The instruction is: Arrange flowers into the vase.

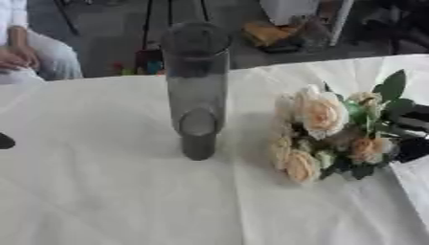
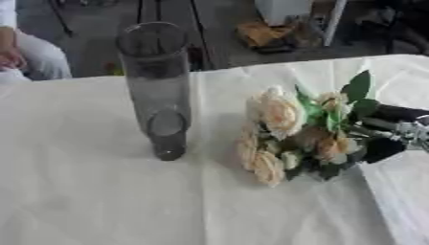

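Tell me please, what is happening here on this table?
The robot's right hand comes in from the right and is at the stems of a bunch of peach flowers, with the blooms low over the white tablecloth. A tall clear vase stands upright to their left, with no flowers in it yet. The left hand is barely visible.

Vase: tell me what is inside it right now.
The vase stands upright and looks empty; no stems or blooms show through its glass. The flowers lie beside it on the white tablecloth, at the right hand, whose grip is hidden.

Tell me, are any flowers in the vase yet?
No, the vase stands empty, and the flowers are beside it at the right hand.
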